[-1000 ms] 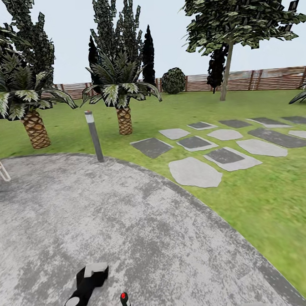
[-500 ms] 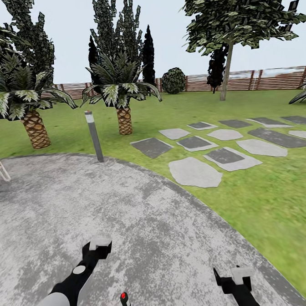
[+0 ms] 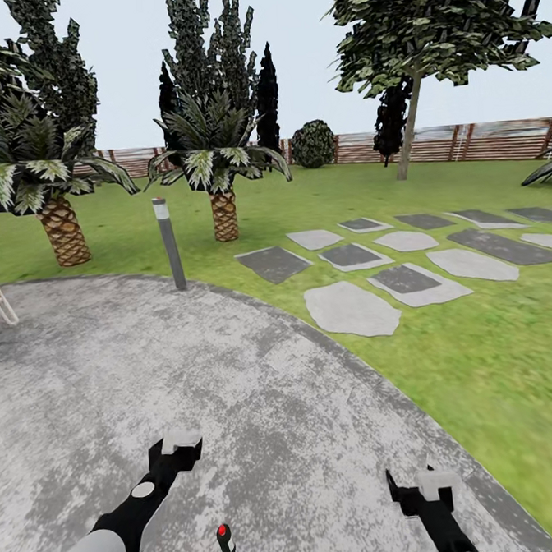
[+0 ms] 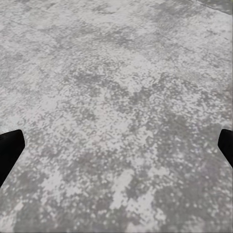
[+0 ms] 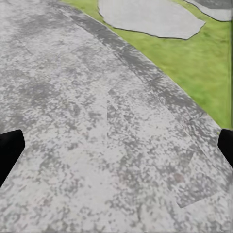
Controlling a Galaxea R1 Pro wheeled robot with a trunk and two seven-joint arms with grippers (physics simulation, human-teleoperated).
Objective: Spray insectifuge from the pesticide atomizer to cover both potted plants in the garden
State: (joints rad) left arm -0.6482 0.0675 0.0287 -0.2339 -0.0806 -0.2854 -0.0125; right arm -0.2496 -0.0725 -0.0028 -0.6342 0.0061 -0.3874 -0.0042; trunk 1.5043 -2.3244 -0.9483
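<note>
Pickup is judged the step in hand: both claws, left (image 3: pixel 180 441) and right (image 3: pixel 422 486), gape empty over the patio (image 3: pixel 259 392), so go to pick up the atomizer.

Garden: lawn (image 3: pixel 496 359), paved patio (image 3: pixel 234 378), palms (image 3: pixel 219 169) (slat fence (image 3: pixel 464 143) behind).

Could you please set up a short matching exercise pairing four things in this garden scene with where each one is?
Things:
1. bollard light
2. stepping stones
3. wooden fence
4. left gripper

Places:
A. along the far edge of the lawn
B. over the grey patio, low in the head view
C. at the patio's rim, between two palms
D. set in the grass right of the patio

Pairs: 1-C, 2-D, 3-A, 4-B
</note>
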